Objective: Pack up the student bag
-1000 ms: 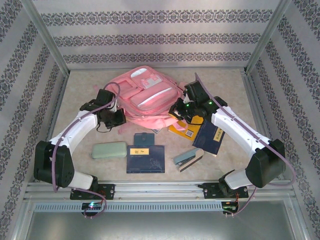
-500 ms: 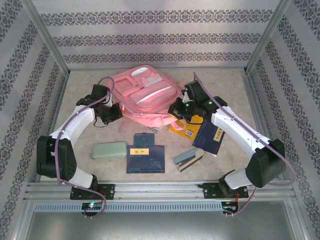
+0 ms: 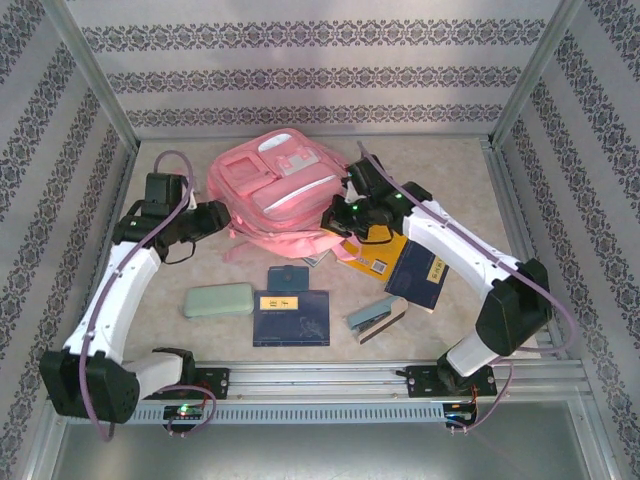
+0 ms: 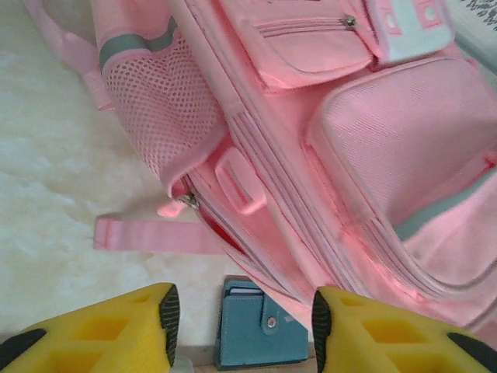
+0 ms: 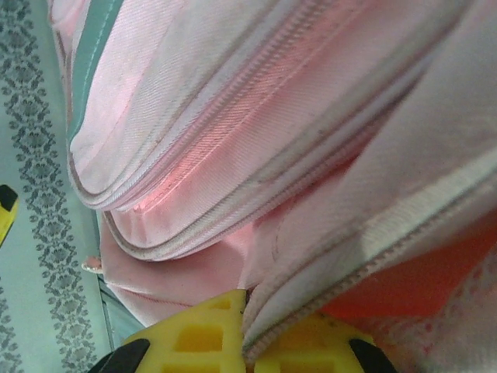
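The student bag (image 3: 280,185) is a big pink backpack lying front-up at the back middle of the table. My left gripper (image 3: 222,214) hovers just off its left side, open, with nothing between the yellow fingers (image 4: 116,330). In the left wrist view the left gripper (image 4: 245,311) faces the student bag (image 4: 373,132), its mesh side pocket, a zip pull (image 4: 189,201) and a loose strap (image 4: 147,234). My right gripper (image 3: 340,214) is at the bag's right edge. It is shut on a fold of the bag's zipped rim (image 5: 326,256), pinched between the right gripper's (image 5: 250,330) pads.
In front of the bag lie a blue wallet (image 3: 287,277), a dark blue notebook (image 3: 292,320), a mint pencil case (image 3: 218,299) and a stapler (image 3: 377,317). A yellow book (image 3: 375,257) and a navy book (image 3: 422,275) sit under the right arm. Patterned walls enclose the table.
The left gripper has opened, let go of the bag and drawn back to the left. The bag has shifted left, with the right gripper still clamped on its edge.
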Robot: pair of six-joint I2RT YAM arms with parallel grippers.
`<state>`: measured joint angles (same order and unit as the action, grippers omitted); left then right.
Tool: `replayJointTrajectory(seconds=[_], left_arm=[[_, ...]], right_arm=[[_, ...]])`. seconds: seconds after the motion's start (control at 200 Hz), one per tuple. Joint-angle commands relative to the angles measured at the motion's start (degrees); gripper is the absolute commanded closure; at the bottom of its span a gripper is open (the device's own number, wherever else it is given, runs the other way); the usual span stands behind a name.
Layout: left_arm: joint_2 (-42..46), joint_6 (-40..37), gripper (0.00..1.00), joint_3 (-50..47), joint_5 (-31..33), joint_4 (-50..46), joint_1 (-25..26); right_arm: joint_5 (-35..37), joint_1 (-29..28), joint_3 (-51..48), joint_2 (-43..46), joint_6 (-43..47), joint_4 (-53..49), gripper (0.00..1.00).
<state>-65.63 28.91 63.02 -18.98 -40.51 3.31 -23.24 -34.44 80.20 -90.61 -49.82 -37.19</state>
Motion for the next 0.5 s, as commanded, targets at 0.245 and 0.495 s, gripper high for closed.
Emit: replayJointTrajectory(seconds=[0.245, 0.495], left_arm=[[7.39, -3.04, 0.41, 0.27, 4.47, -6.38, -0.19], [9.50, -3.86, 0.41, -0.27, 3.44, -6.40, -0.07]], right_arm=[[-7.25, -5.90, 14.10, -8.30, 17.05, 0.71, 0.96], [-10.45, -7.46, 13.13, -12.04, 26.90, -4.14, 0.98]])
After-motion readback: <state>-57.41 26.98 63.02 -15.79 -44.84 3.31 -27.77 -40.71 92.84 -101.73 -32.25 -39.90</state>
